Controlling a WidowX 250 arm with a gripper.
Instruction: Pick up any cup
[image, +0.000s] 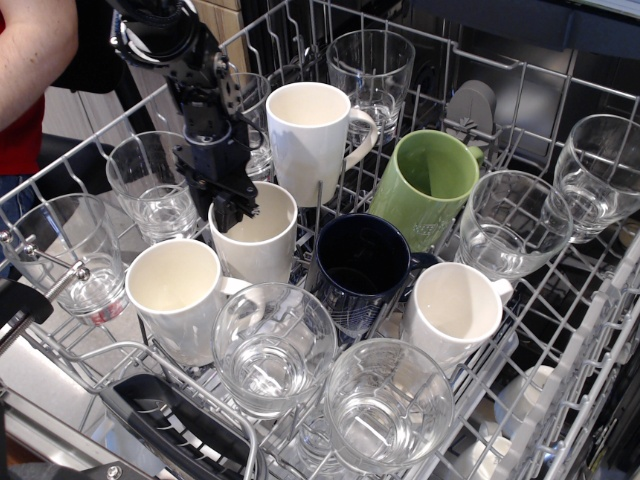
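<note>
The gripper (232, 207) hangs over the left rim of the cup (256, 240), which stands upright in the dish rack (560, 350) between a taller white mug (310, 140) behind it and a dark blue mug (360, 265) to its right. One finger dips inside the cup (whether the fingers are clamped on the rim I cannot tell).

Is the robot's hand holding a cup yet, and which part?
It cannot be told. The hand is at the left rim of the cup, one finger apparently dipping inside, but the cup sits unlifted in the rack.
</note>
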